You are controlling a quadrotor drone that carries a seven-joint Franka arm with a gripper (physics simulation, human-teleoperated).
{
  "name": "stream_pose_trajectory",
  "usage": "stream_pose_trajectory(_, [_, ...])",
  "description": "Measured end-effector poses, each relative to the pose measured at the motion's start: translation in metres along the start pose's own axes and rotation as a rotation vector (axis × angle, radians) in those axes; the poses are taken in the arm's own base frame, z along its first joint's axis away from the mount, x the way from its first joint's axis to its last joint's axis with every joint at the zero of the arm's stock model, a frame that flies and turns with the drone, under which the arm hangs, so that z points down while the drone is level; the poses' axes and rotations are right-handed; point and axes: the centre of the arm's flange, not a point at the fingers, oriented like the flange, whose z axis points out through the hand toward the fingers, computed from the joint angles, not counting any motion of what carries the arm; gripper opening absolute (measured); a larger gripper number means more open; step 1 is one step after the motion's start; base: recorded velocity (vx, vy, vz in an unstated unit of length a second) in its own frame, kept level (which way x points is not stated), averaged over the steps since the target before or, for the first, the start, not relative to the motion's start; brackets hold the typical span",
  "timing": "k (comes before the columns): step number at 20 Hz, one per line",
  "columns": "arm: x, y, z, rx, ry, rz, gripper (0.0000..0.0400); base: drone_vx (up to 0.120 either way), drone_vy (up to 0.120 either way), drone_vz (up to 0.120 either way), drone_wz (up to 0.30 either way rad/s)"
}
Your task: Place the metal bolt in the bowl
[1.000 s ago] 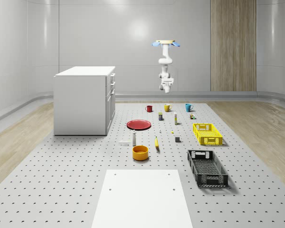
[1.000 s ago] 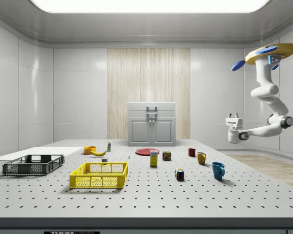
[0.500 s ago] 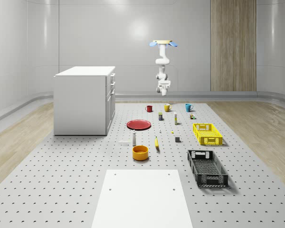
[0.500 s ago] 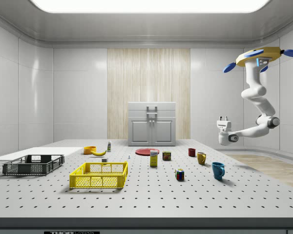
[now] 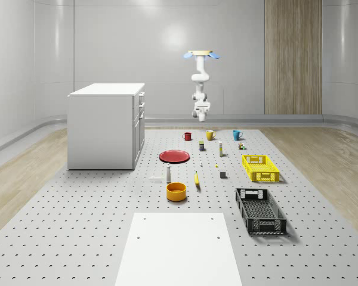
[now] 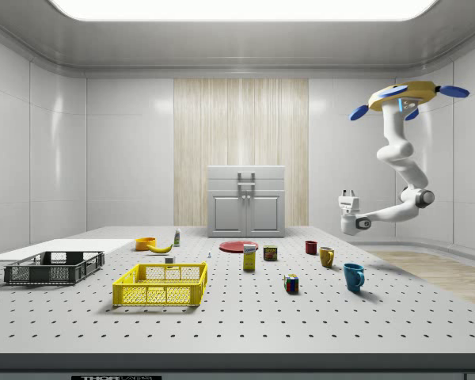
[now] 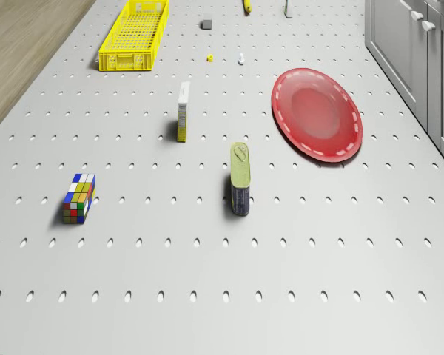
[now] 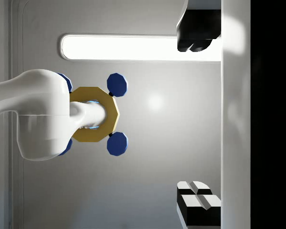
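The metal bolt [image 7: 241, 59] is a tiny pale piece lying on the perforated table between the red plate [image 7: 317, 112] and the yellow crate [image 7: 135, 33]; it also shows as a speck [image 5: 201, 164]. The orange bowl [image 5: 176, 191] stands nearer the front, beside a banana [image 5: 197, 179]. The drone [image 5: 200, 54] hovers high above the table's far end, near the mugs. Its arm hangs down and bends, so my gripper [image 6: 348, 192] points up toward the ceiling. In the wrist view my gripper [image 8: 195, 116] is open, holding nothing, far from bolt and bowl.
A white cabinet [image 5: 105, 125] stands at the whole-scene view's left. A black crate [image 5: 260, 210] lies front right. Red [image 5: 187, 136], yellow [image 5: 209, 135] and blue [image 5: 237, 134] mugs line the far end. A can [image 7: 240, 178], box [image 7: 183, 111] and puzzle cube [image 7: 79, 197] stand mid-table.
The drone with its arm has drifted toward the side view's left, closer over the table's far end. The gripper stays open and pointed upward.
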Motion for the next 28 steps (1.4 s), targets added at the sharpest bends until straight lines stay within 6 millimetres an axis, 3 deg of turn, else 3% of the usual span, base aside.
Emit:
stream_pose_trajectory(17, [-0.0016,0.0002,-0.0003,0.002,0.016,0.0,0.04,0.12,-0.118,0.0,0.0])
stream_pose_trajectory(28, [-0.0061,-0.0031,-0.0001,-0.031,0.061,0.0,0.04,0.12,0.0,0.0,0.0])
